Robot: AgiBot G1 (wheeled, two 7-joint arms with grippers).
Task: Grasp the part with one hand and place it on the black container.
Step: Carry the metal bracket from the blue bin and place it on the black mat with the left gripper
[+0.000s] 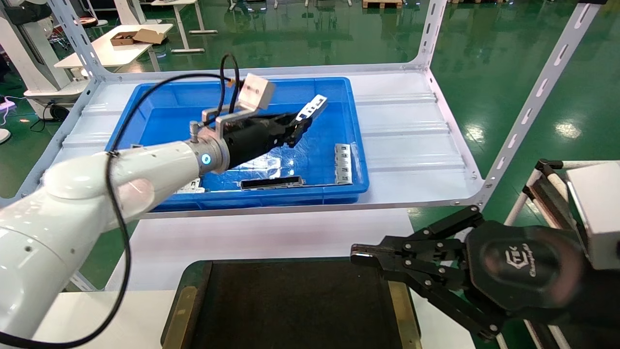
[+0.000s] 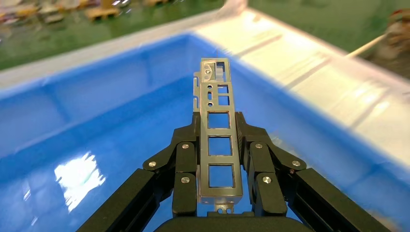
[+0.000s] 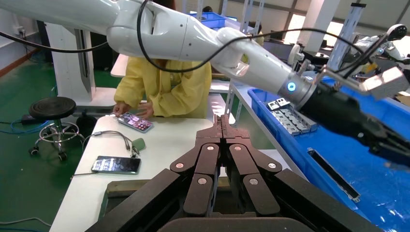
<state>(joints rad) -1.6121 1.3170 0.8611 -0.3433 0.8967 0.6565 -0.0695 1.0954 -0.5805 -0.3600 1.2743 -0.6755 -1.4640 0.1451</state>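
Note:
My left gripper (image 1: 299, 127) is shut on the part (image 1: 311, 107), a slim silver-grey bar with a row of rectangular windows, and holds it lifted above the floor of the blue crate (image 1: 356, 145). In the left wrist view the part (image 2: 217, 130) lies lengthwise between my gripper (image 2: 218, 126) fingers and sticks out past their tips. The black container (image 1: 290, 310), a flat black tray with brass-coloured side strips, lies at the near edge, apart from the part. My right gripper (image 1: 361, 254) is shut and empty, over the tray's right edge; it also shows in the right wrist view (image 3: 221, 126).
In the crate lie a dark hollow-faced bar (image 1: 272, 182), grey slotted plates (image 1: 342, 162) at the right and more plates (image 3: 290, 118) at the left. White shelf uprights (image 1: 533, 97) frame the crate. A person in yellow (image 3: 164, 89) stands at a side table with phones.

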